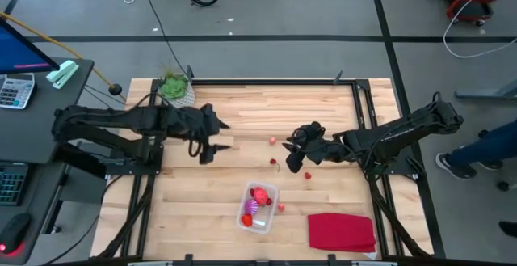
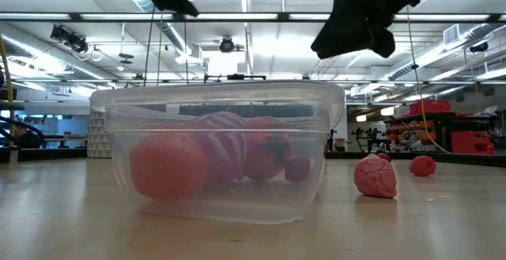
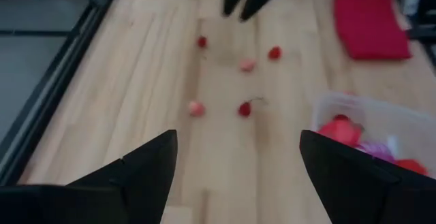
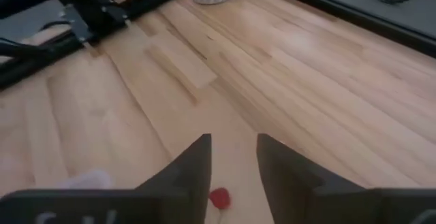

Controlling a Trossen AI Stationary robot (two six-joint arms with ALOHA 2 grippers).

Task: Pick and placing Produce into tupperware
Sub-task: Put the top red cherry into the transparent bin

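Wooden table point(image 1: 226, 193) bears tupperware point(image 1: 258, 207), cloth point(image 1: 342, 232) (red), seemingly berries point(image 1: 273, 141).

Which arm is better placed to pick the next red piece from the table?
Right. The right gripper hovers open near a loose red piece; the left gripper is farther off.

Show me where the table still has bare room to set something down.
Bare wood runs along the far edge between the potted plant and the right corner, and at the near left beside the tupperware. The middle is crowded: loose produce lies under the right gripper, the left gripper hangs open nearby, and the red cloth fills the near right corner.
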